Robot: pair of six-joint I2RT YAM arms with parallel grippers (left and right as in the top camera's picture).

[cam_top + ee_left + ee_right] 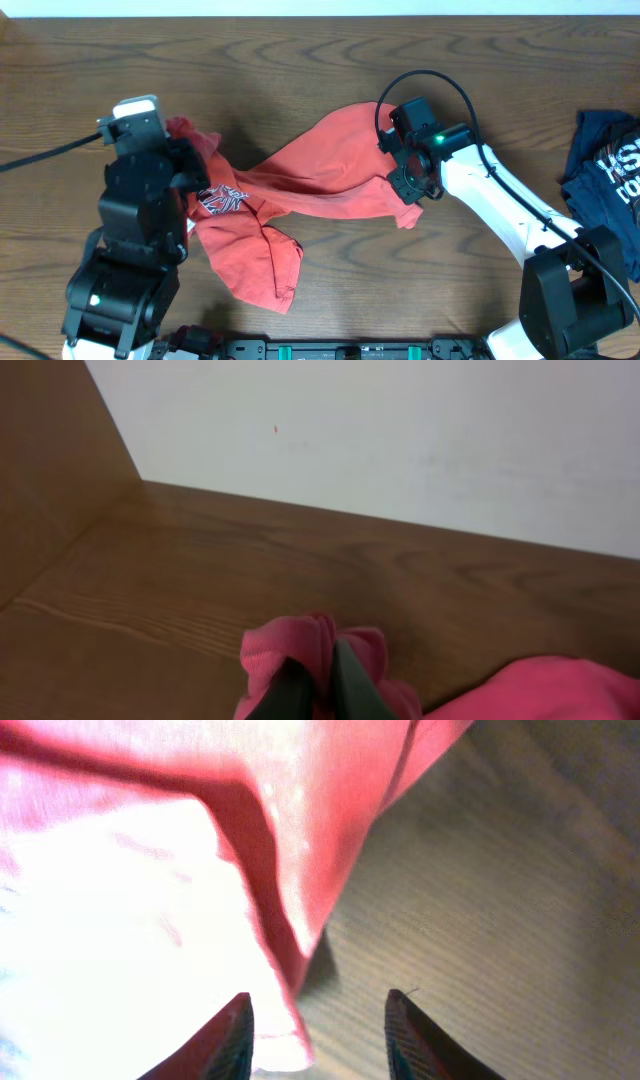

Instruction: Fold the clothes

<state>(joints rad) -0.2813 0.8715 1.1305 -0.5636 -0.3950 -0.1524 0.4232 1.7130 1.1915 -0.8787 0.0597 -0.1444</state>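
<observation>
The clothes (310, 175) are one red-orange T-shirt lying crumpled across the middle of the wooden table, its chest graphic (222, 200) showing near the left arm. My left gripper (190, 150) is at the shirt's left end. In the left wrist view it (322, 672) is shut on a bunched fold of the shirt (300, 645). My right gripper (400, 165) hovers over the shirt's right end. The right wrist view shows it (320, 1015) open, with the shirt's edge (300, 840) lying between the fingers and untouched by either pad.
A dark navy garment with white lettering (605, 170) lies at the table's right edge. A black cable (440, 80) loops above the right arm. A white wall (400, 430) rises behind the table's far edge.
</observation>
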